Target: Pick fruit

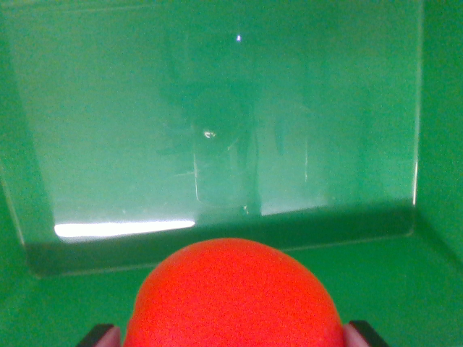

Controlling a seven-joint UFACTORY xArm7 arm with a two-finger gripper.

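**Q:** so where's the fruit right now?

**Me:** Right under my nose. The red-orange fruit (233, 296) fills the bottom middle of my wrist view, round and matte, cut off by the lower edge. It sits between my two fingertips (107, 337): one pokes in at the bottom on the wrist view's left, the other at the bottom on the wrist view's right, both tight against the fruit's sides.

**Q:** so the claw has it?

**Me:** Yep, my claw (231, 336) is clamped on the fruit, one fingertip on each side. Can't tell if it's resting on anything underneath, that part is out of frame.

**Q:** what's around you?

**Me:** Green everywhere. Looks like I'm inside a green bin (434, 144), with a glossy floor ahead and a side wall on the wrist view's right. The floor shows a blurry dark reflection in its middle and a bright white glare strip (123, 229) low on the wrist view's left. The side wall just past the fruit is plain green.
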